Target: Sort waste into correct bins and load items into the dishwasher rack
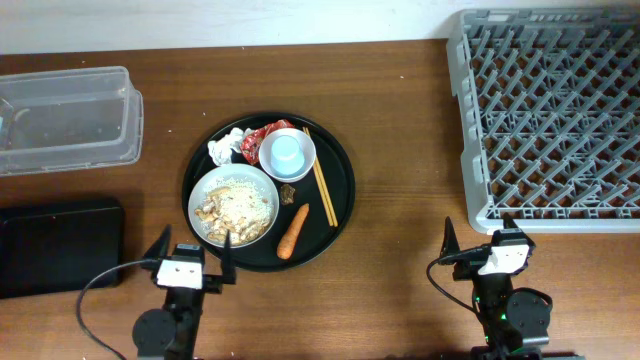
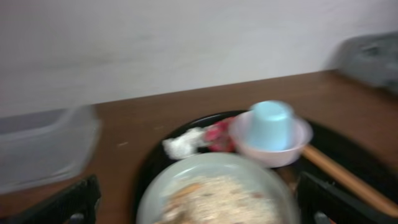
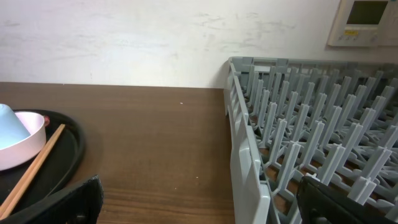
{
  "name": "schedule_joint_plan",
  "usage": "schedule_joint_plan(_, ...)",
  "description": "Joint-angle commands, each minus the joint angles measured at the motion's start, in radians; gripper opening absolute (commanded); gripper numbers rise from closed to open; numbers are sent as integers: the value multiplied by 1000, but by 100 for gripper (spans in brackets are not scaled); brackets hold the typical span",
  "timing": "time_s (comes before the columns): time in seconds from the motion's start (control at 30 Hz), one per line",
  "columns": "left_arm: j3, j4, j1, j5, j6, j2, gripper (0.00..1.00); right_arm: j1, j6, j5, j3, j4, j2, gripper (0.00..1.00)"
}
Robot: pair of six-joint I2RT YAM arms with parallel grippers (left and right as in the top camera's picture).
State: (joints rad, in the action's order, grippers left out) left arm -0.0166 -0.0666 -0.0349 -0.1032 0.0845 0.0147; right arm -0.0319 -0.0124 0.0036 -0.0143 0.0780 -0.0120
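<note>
On the round tray, a white plate (image 1: pixel 195 205) (image 2: pixel 161 186) holds rice-like scraps (image 1: pixel 238 210). Behind it are crumpled tissue (image 1: pixel 225 147) (image 2: pixel 182 144), a red wrapper (image 1: pixel 258 137) (image 2: pixel 219 135) and a light-blue cup (image 1: pixel 287 153) (image 2: pixel 272 124) (image 3: pixel 9 127) in a white bowl. Chopsticks (image 1: pixel 324 190) (image 2: pixel 348 177) (image 3: pixel 34 168), a dark bit (image 1: pixel 288 192) and a carrot (image 1: pixel 293 231) lie to the right. My left gripper (image 1: pixel 192 252) (image 2: pixel 199 211) is open at the plate's near edge. My right gripper (image 1: pixel 480 240) (image 3: pixel 202 208) is open by the grey rack's (image 1: pixel 550 115) (image 3: pixel 311 143) near-left corner.
The round black tray (image 1: pixel 335 170) sits mid-table. A clear tub (image 1: pixel 65 118) (image 2: pixel 43 146) stands at the far left, with a black bin (image 1: pixel 55 245) in front of it. Bare wood lies between the tray and the rack.
</note>
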Motion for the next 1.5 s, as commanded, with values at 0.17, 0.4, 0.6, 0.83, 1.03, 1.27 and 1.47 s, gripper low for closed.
schedule_joint_plan(0.17,-71,126,5,-352,-82,7,99,-6,-6,8,9,2,8,98)
schedule_joint_plan(0.4,-548,-237,5,-244,-34,477,99,-6,-6,8,9,2,8,99)
schedule_joint_plan(0.6,-1066,-625,5,-472,-46,1074,99,-6,-6,9,9,2,8,98)
schedule_joint_plan(0.83,-1285,-925,-109,-19,-190,1411,99,-6,-6,9,9,2,8,98)
schedule_joint_plan(1.03,-1284,-909,-127,-193,-208,1512,99,-6,-6,8,9,2,8,98)
schedule_joint_plan(1.27,-1283,-933,-320,313,-455,1635,62,-6,-6,8,9,2,8,99)
schedule_joint_plan(1.47,-1283,-889,-396,317,-455,1791,61,-6,-6,8,9,2,8,98)
